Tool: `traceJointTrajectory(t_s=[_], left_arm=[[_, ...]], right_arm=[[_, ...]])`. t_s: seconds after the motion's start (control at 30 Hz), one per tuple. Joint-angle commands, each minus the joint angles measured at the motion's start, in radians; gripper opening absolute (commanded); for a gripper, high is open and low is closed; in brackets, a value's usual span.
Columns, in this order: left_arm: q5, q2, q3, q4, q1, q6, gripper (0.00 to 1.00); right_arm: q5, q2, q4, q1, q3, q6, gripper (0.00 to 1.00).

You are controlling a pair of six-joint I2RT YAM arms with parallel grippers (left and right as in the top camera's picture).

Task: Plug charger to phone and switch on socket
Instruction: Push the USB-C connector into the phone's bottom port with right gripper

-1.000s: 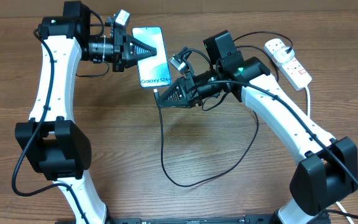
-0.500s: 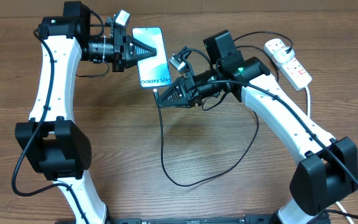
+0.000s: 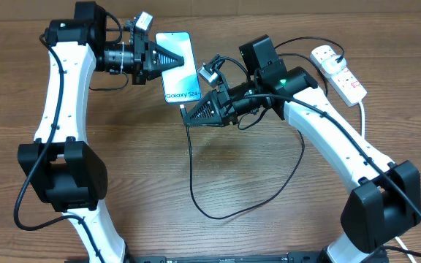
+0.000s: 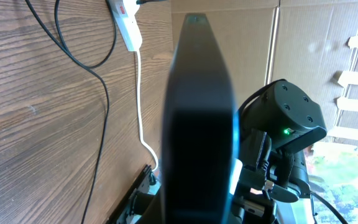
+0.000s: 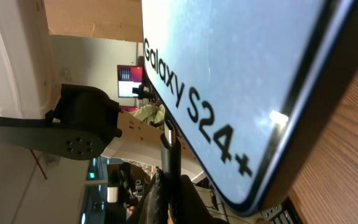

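left claw (image 3: 172,60): closed, reaching right | right claw (image 3: 188,115): closed, reaching left | arms angled inward

A robot lab: two arms (image 3: 57,88) bolted to a wood surface (image 3: 254,234), cardboard boxes (image 4: 303,37) behind.

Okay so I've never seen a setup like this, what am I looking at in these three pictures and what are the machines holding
These are two white robot arms at a wooden table. One picture looks down from overhead; the other two come from cameras on the wrists.

The left gripper is shut on the phone, whose light blue screen reads Galaxy S24+. In the left wrist view you see only its dark edge, very close.

The right gripper is shut on the charger, a thin black cable looping across the table. The right wrist view shows its tip just below the phone's bottom edge.

At the far right lies the socket, a white power strip.
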Motion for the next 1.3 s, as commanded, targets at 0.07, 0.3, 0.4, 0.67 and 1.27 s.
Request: traceJointTrajectory(t_s=[0.07, 0.3, 0.4, 0.67, 1.27], left_arm=[[0.028, -0.006, 0.001, -0.007, -0.013, -0.01, 0.04], [0.029, -0.006, 0.001, -0.012, -0.013, -0.01, 0.04], [0.028, -0.006, 0.001, -0.012, -0.013, -0.01, 0.04], [0.029, -0.006, 0.001, -0.012, -0.013, -0.01, 0.04], [0.066, -0.006, 0.001, -0.035, -0.013, -0.01, 0.04]], right_arm=[[0.013, -0.005, 0.008, -0.007, 0.018, -0.007, 0.04], [0.025, -0.005, 0.008, -0.019, 0.018, -0.007, 0.04], [0.025, -0.005, 0.008, -0.024, 0.018, -0.007, 0.04], [0.025, -0.005, 0.008, -0.024, 0.018, -0.007, 0.04], [0.048, -0.005, 0.062, -0.026, 0.018, 0.007, 0.04]])
